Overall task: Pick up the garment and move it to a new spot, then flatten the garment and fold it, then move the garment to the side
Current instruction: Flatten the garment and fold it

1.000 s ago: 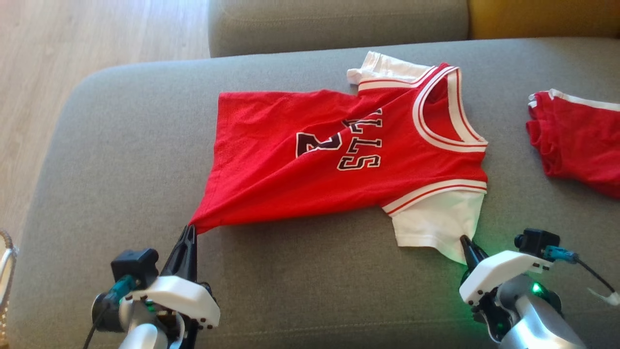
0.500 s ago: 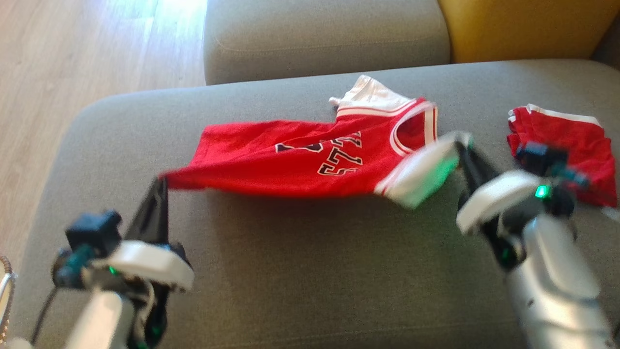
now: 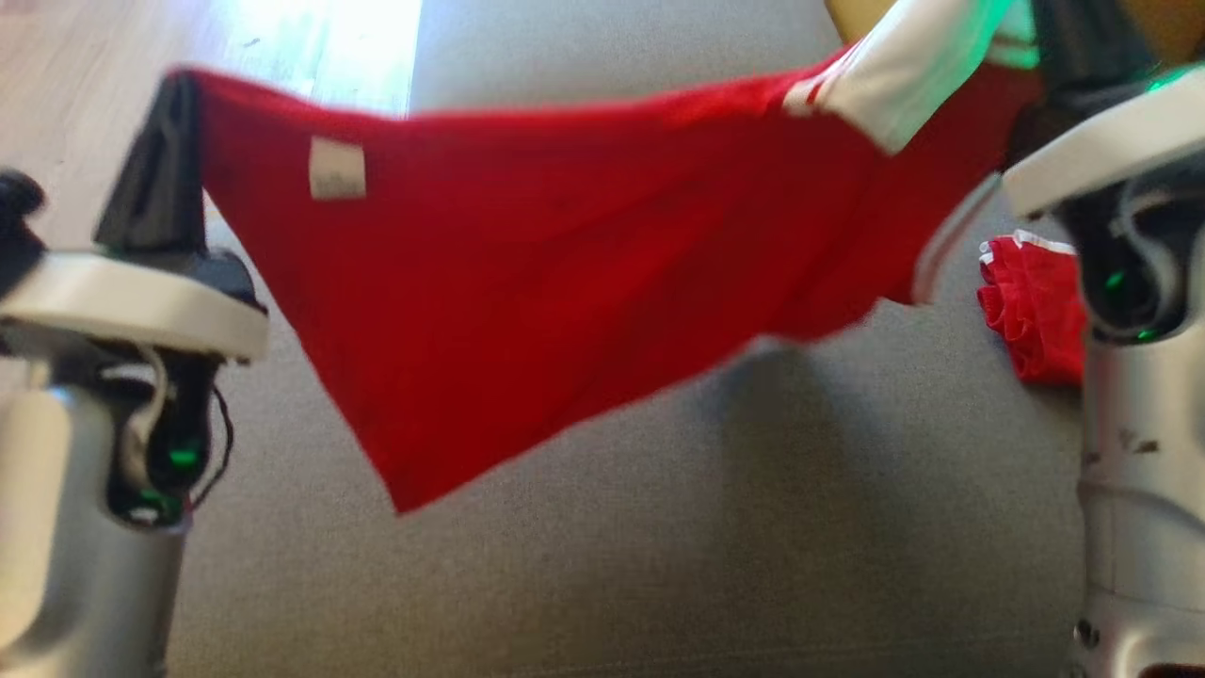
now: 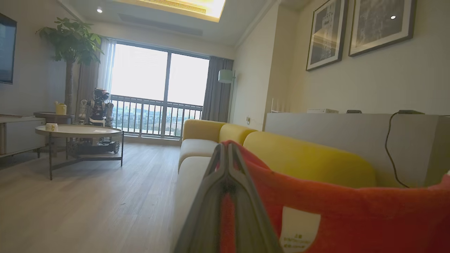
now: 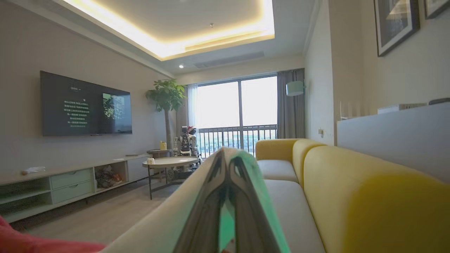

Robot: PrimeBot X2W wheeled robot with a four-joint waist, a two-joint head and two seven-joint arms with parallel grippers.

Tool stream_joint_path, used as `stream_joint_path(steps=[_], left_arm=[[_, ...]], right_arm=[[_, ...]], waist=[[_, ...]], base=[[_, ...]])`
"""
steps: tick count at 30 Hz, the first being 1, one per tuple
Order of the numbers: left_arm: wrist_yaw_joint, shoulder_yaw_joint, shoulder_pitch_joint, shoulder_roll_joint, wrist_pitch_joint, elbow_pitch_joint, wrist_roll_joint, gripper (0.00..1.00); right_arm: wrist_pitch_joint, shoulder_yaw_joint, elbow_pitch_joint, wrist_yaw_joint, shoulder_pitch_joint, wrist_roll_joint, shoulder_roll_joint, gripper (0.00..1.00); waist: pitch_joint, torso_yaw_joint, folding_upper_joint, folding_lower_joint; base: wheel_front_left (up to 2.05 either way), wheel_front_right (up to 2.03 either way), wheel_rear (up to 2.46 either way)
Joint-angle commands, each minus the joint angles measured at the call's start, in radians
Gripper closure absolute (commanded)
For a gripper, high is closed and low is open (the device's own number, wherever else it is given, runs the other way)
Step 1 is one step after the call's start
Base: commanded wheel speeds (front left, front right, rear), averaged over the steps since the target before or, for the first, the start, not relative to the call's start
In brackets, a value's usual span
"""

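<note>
The jersey hangs across the upper half of the head view above the sofa, sagging to a point at lower centre. The left gripper, upper left, is clamped tight on a hem corner, and the right gripper, upper right in the head view, on the white sleeve. It looks light, soft and limp, so it is best held by its corners and kept spread.

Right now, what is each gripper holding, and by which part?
Both hold the red jersey, which hangs above the sofa. The left gripper is shut on a red corner beside the white label, and the right gripper is shut on the white sleeve.
</note>
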Motion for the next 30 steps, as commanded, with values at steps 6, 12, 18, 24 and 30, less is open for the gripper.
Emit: stream_joint_path(steps=[6, 12, 18, 24, 30], left_arm=[[0.037, 0.114, -0.123, -0.012, 0.058, -0.101, -0.119, 1.0], [0.068, 0.149, -0.108, -0.043, 0.143, -0.119, -0.231, 1.0], [0.066, 0.14, -0.139, -0.027, 0.215, -0.102, -0.27, 1.0], [0.038, 0.098, -0.352, 0.022, 0.297, 0.04, -0.26, 1.0], [-0.018, 0.042, -0.787, 0.026, 0.266, 0.298, -0.188, 1.0]], right_arm=[[0.075, -0.073, -0.068, 0.0, -0.094, 0.1, 0.025, 1.0], [0.129, -0.066, -0.012, 0.0, -0.071, 0.128, 0.026, 1.0], [0.183, -0.057, 0.033, 0.0, -0.102, 0.141, 0.026, 1.0], [0.244, -0.046, 0.145, 0.0, -0.319, 0.075, 0.026, 1.0], [0.168, -0.043, 0.337, 0.0, -0.761, -0.072, 0.026, 1.0]], waist=[[-0.016, 0.012, 0.0, 0.0], [0.0, 0.014, 0.0, 0.0], [0.047, 0.017, 0.0, 0.0], [0.207, 0.028, 0.0, 0.0], [0.488, 0.045, 0.0, 0.0]], base=[[0.0, 0.0, 0.0], [0.0, 0.0, 0.0], [0.0, 0.0, 0.0], [0.0, 0.0, 0.0], [0.0, 0.0, 0.0]])
